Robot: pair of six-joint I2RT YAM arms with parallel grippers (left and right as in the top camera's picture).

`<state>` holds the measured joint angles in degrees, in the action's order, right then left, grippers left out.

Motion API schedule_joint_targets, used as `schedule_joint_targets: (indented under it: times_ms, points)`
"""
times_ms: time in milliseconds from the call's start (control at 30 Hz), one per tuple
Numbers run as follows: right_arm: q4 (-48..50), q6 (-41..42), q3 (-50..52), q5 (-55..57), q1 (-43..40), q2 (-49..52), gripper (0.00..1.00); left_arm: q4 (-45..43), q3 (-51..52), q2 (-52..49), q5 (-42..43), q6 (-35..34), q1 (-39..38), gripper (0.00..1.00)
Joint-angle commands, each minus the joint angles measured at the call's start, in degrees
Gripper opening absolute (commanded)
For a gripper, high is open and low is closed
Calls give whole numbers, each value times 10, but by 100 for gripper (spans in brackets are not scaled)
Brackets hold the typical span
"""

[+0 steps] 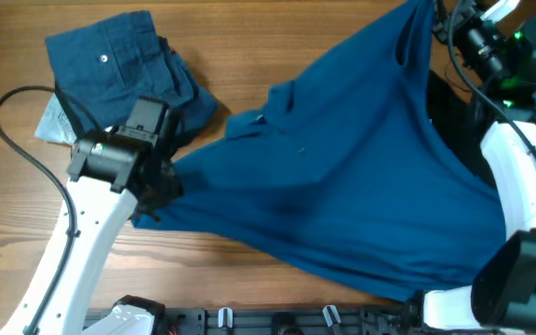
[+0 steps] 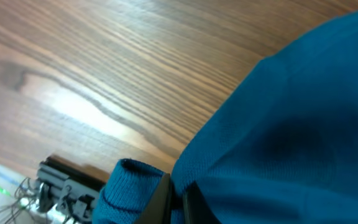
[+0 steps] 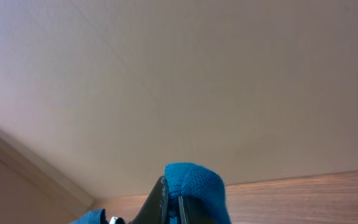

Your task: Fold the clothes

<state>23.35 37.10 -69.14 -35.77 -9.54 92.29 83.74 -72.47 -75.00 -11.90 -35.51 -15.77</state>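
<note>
The large medium-blue shirt [image 1: 361, 158] hangs stretched in the air between my two grippers, spanning the middle and right of the table. My left gripper [image 1: 156, 191] is shut on a ribbed edge of the shirt [image 2: 135, 186] at its lower left. My right gripper [image 1: 435, 23] is raised at the top right, shut on another ribbed edge of the shirt [image 3: 194, 183]. The folded navy trousers [image 1: 119, 65] with a small pale button lie at the back left of the table, beside my left arm.
A pale sheet [image 1: 54, 121] pokes out from under the trousers at the left. A black cable [image 1: 7, 140] loops over the table left of my left arm. The wooden table [image 1: 249, 46] shows behind the shirt. A dark frame [image 1: 277, 321] runs along the front edge.
</note>
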Motion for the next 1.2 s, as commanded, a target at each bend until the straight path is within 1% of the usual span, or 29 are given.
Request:
schedule_joint_targets:
  times_ms: [0, 33, 67, 100, 133, 167, 200, 233, 267, 300, 333, 367, 400, 433, 467, 533, 700, 767, 833, 867, 900, 933, 1067, 1100, 1133, 1167]
  points:
    - [13, 4, -10, 14, 29, 59, 4, 14, 2, -2, -50, -47, 7, 4]
    - [12, 4, -10, 14, 35, 75, 4, 16, 2, -2, -57, -58, 7, 4]
    - [6, 3, -10, 13, 37, 92, 18, 15, 2, -2, -57, -60, 7, 4]
    - [-5, 1, -10, 12, 37, 103, 39, 14, 2, -2, -57, -63, 7, 4]
    - [-30, -23, -10, 12, 35, 111, 55, 14, 2, -2, -57, -64, 7, 5]
    - [-64, -60, -10, 18, 29, 112, 65, 14, 2, -2, -57, -64, 7, 8]
    - [-92, -83, -10, 33, 23, 111, 76, 14, 2, -3, -57, -64, 7, 16]
    - [-130, -103, -11, 64, 10, 109, 78, 14, 2, -3, -55, -64, 7, 22]
    - [-175, -118, -13, 97, -4, 109, 78, 14, 2, -3, -55, -64, 7, 31]
    - [-220, -118, -13, 126, -17, 109, 75, 13, 2, -3, -53, -64, 7, 36]
    - [-262, -118, -13, 156, -26, 110, 67, 11, 2, -3, -50, -64, 7, 42]
    - [-311, -118, -13, 192, -33, 114, 55, 8, 2, -3, -45, -64, 7, 48]
    - [-345, -118, -12, 218, -35, 119, 37, 2, 2, -3, -40, -64, 7, 51]
    - [-371, -115, -12, 245, -32, 131, 24, -8, 2, -3, -37, -64, 7, 55]
    - [-376, -114, -12, 246, -28, 143, 13, -14, 2, -3, -36, -63, 7, 59]
    - [-388, -112, -12, 246, -19, 177, 4, -26, 2, -3, -30, -64, 7, 62]
    - [-373, -58, -12, 249, -9, 282, 4, -32, 2, -3, -20, -64, 7, 64]
    - [-373, -49, -12, 295, -13, 311, 4, -36, 2, -3, -17, -63, 7, 66]
    - [-372, -34, -12, 385, -27, 325, 4, -42, 2, -3, -10, -63, 7, 68]
    - [-360, -35, -13, 447, -46, 328, 4, -48, 2, -3, -7, -63, 7, 68]
    - [-353, -36, -14, 484, -68, 328, 4, -52, 2, -3, -5, -63, 7, 69]
    - [-352, -40, -22, 497, -97, 328, 4, -57, 2, -3, -1, -63, 7, 70]
    - [-376, -41, -68, 470, -223, 328, 4, -62, 2, -3, 5, -63, 7, 70]
    - [-378, -45, -82, 455, -249, 328, 7, -62, 2, -3, 5, -63, 7, 70]
    - [-376, -87, -108, 413, -285, 328, 4, -62, 2, -3, 5, -63, 7, 70]
    - [-384, -108, -129, 391, -303, 327, 4, -63, 2, -3, 5, -63, 7, 70]
